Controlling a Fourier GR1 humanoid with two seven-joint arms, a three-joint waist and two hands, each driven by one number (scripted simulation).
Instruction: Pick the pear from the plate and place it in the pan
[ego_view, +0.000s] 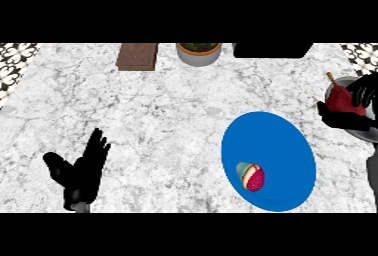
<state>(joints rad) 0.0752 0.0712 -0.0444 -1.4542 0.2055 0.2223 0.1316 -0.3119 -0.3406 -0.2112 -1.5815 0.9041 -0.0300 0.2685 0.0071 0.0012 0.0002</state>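
**Pear's off the plate, way over at the right edge**

The right hand (338, 118) is curled round the red pear (341, 98) at the frame's right edge, against the grey pan (326, 91) rim. The blue plate (275, 135), lower right, holds a small pink-and-tan bit (252, 177). The left hand (80, 170) rests spread out, lower left.

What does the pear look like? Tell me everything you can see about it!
The pear is dark red and smooth-looking, with a thin brown stem sticking up and tilted toward the upper left. It is at the far right edge of the view, away from the blue plate. The right hand curls its black fingers round it and hides its lower part. A grey pan shows just behind it; whether the pear touches the pan cannot be told.
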